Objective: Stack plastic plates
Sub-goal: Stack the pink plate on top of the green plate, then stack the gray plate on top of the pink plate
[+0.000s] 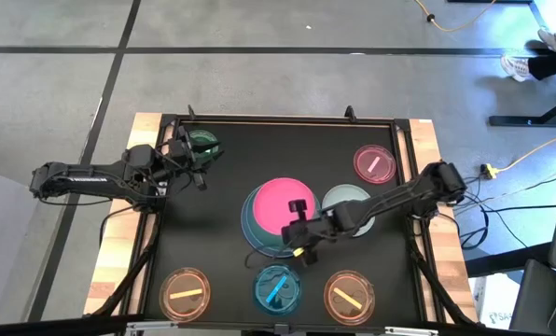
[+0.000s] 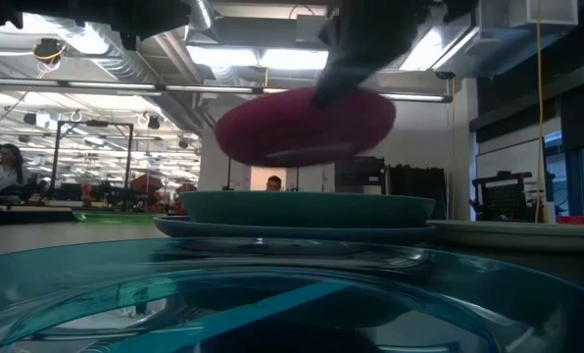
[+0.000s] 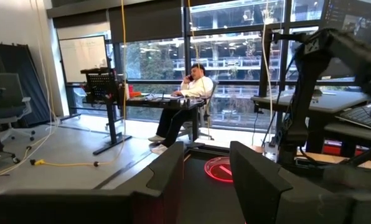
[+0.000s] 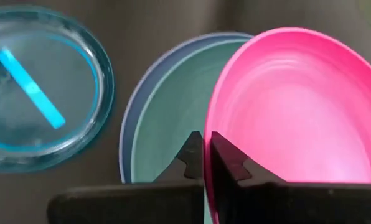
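Aloft, pink plate [image 1: 283, 205] over teal plate [image 4: 167, 130].

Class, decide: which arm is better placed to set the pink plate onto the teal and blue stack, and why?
Right. The right gripper grips the pink plate by its rim, above the teal plate. The left gripper is at the table's far-left corner.

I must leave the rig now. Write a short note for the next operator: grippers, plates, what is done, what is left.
Right gripper: shut on the large opaque pink plate's rim, holding it tilted above the teal plate, which sits on the blue plate.
Left gripper: open, near the small translucent green plate.
Done: teal on blue.
Left: lower pink; then the pale grey-green plate and the small striped plates.
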Controlling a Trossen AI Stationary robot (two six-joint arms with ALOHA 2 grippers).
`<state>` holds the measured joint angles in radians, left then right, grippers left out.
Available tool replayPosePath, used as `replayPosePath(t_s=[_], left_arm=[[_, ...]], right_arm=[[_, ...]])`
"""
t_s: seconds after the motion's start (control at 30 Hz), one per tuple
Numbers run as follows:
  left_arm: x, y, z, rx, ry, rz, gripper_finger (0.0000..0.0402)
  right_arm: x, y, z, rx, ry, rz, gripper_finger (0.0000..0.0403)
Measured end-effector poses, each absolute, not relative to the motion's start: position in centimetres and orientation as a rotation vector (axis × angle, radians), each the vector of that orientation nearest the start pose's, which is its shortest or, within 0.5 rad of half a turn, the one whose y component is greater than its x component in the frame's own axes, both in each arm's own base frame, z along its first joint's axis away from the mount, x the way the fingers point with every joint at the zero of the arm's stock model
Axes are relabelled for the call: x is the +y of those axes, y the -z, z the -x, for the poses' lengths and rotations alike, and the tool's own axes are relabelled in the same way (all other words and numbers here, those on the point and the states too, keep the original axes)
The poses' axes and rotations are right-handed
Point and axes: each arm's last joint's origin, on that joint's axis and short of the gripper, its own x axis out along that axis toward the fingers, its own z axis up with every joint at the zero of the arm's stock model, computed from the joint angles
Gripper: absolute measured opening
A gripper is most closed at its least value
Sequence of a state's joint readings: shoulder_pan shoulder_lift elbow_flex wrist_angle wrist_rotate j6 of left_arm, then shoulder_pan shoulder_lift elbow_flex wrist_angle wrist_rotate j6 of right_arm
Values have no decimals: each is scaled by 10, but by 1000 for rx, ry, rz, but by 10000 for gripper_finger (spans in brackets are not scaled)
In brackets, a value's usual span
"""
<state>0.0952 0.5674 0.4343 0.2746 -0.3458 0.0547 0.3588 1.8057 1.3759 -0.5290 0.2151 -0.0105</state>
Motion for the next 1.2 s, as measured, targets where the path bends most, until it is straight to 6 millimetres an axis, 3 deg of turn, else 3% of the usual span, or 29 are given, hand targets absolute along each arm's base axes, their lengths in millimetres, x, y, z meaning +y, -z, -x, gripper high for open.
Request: replayPosePath(t_s=[0.17, 0.37, 0.63, 0.9, 1.07, 1.2], left_arm=[[23, -286, -140, -137, -444, -35, 124], [23, -286, -140, -136, -444, -35, 124], [23, -286, -141, -135, -444, -36, 124], [23, -286, -141, -135, -444, -35, 124], [23, -286, -141, -135, -444, -36, 124], [23, -286, -141, -135, -444, -35, 124]], right_arm=[[127, -199, -353, 848, -155, 217, 0], [122, -172, -352, 814, -153, 170, 0], [121, -174, -355, 798, -147, 93, 10], [121, -178, -356, 782, -143, 71, 124], [120, -214, -353, 833, -149, 113, 177], [115, -236, -337, 888, -141, 117, 190]])
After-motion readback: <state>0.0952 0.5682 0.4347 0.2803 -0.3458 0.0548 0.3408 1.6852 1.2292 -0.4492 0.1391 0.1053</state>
